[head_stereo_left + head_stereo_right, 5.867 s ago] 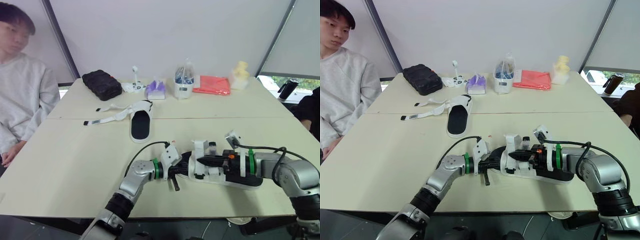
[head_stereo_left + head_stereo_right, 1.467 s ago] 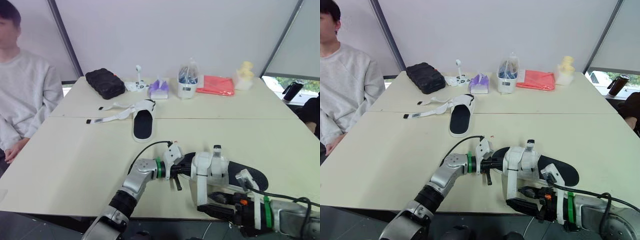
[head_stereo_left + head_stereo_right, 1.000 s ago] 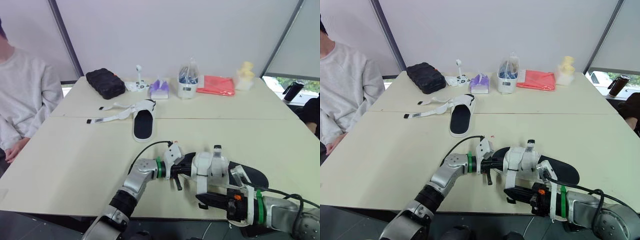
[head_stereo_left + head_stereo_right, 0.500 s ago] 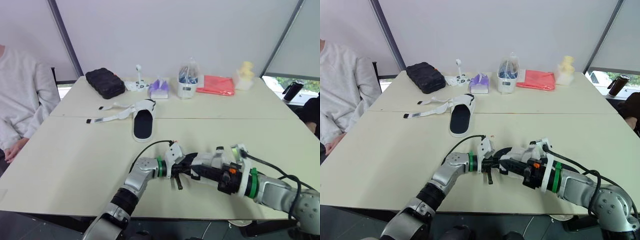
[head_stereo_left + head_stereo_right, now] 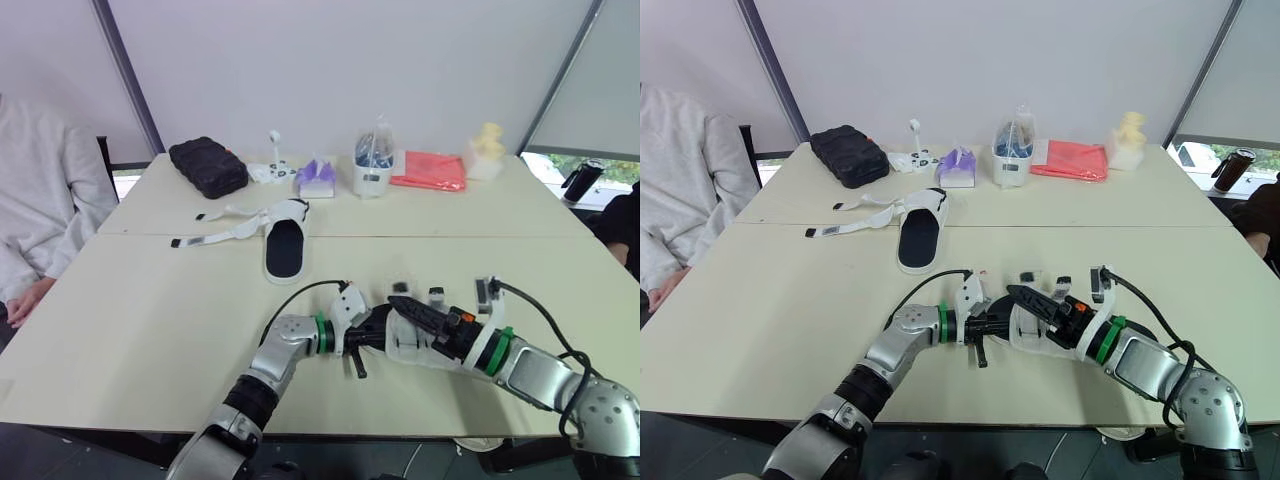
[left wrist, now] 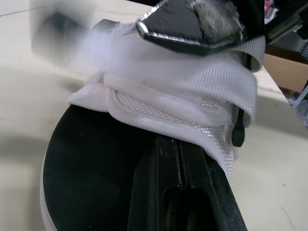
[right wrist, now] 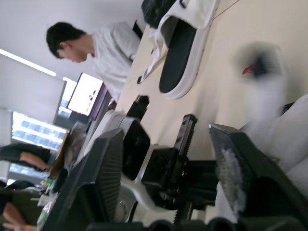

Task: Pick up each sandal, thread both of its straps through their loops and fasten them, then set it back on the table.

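Left pincer (image 5: 368,336) clamps the sandal (image 6: 86,159) by its toe, near edge of the tabletop (image 5: 150,320). Right pincer (image 5: 403,306), spread apart, is over the strap (image 6: 192,96).

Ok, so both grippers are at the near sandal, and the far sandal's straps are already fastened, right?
No: the far sandal has its straps unfastened, lying loose on the table, as the left eye view shows. The left gripper and right gripper are at the near sandal.
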You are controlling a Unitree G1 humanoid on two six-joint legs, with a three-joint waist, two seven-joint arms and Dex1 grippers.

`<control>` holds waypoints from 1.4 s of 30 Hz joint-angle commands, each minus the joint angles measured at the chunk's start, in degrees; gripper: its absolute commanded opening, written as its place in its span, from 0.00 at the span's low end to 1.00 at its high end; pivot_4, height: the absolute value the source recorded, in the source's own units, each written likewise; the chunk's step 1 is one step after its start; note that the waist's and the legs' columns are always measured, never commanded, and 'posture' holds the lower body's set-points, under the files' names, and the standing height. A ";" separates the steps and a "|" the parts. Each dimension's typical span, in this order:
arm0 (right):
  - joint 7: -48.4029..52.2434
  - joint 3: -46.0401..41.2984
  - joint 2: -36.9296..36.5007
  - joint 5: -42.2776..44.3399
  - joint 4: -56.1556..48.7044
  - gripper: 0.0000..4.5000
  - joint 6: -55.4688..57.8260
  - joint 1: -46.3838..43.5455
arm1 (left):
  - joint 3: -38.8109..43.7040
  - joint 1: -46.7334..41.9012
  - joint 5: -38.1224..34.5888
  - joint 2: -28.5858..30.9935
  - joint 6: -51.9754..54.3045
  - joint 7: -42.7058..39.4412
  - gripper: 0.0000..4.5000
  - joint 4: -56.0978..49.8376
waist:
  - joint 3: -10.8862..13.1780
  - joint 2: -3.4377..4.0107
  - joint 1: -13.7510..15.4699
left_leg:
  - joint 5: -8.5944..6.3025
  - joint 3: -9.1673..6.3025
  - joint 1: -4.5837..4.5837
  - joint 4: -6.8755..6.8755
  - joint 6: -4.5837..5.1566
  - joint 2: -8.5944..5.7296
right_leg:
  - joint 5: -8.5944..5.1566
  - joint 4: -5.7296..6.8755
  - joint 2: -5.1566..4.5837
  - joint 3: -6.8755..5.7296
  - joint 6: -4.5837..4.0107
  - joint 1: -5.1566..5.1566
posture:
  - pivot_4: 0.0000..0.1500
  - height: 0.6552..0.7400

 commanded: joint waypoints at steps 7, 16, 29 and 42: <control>18.07 4.87 -16.50 -22.43 0.63 0.66 -6.55 -14.90 | -1.31 0.68 1.38 0.03 1.44 -0.15 0.00 3.91 | -0.01 0.07 0.06 | 0.00 0.02 -0.06 -0.03 0.00 -0.01 | 0.00 0.00 0.06 -0.06 0.03 -0.07 | 1.00 1.00; 43.78 21.99 -21.18 -47.67 18.33 0.66 -15.68 -26.44 | -1.25 0.55 1.60 -0.59 0.71 0.44 0.00 4.61 | 0.01 0.02 0.10 | 0.01 0.05 -0.05 0.01 -0.01 -0.06 | -0.02 -0.02 0.01 -0.08 0.05 -0.03 | 1.00 1.00; 57.52 25.97 -16.74 -57.18 29.14 0.48 -13.10 -32.87 | -0.73 1.15 1.75 -0.35 0.67 1.92 0.00 3.92 | 0.00 0.04 0.23 | 0.00 0.02 -0.08 0.00 -0.04 -0.08 | -0.01 0.00 -0.05 -0.04 0.03 -0.20 | 1.00 1.00; 54.65 18.98 -14.78 -59.47 31.32 0.02 -13.23 -33.93 | -0.09 0.62 1.62 -0.27 0.53 2.11 0.00 4.66 | 0.00 0.04 0.13 | 0.03 0.02 -0.07 0.00 -0.09 -0.08 | 0.02 0.06 -0.04 -0.01 0.00 -0.26 | 1.00 1.00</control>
